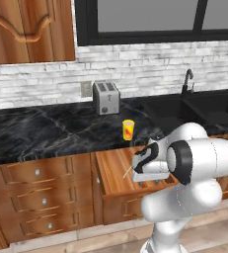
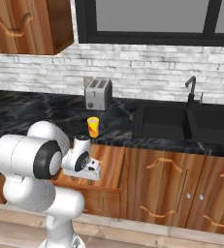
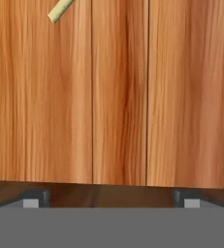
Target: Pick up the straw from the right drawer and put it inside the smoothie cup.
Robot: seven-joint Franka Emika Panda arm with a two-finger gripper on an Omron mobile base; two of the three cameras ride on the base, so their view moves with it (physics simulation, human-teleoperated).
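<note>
Gripper, jaws apart, empty, above drawer floor; straw lies there, apparently off-centre. It should centre over the straw, jaws crosswise, before descending. Cup waits on bench.

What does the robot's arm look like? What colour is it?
The arm is glossy white, built of fat rounded tube sections with black rings at the joints. Its hand is a boxy white-and-black block. The gripper ends in two small dark grey square finger tips.
</note>
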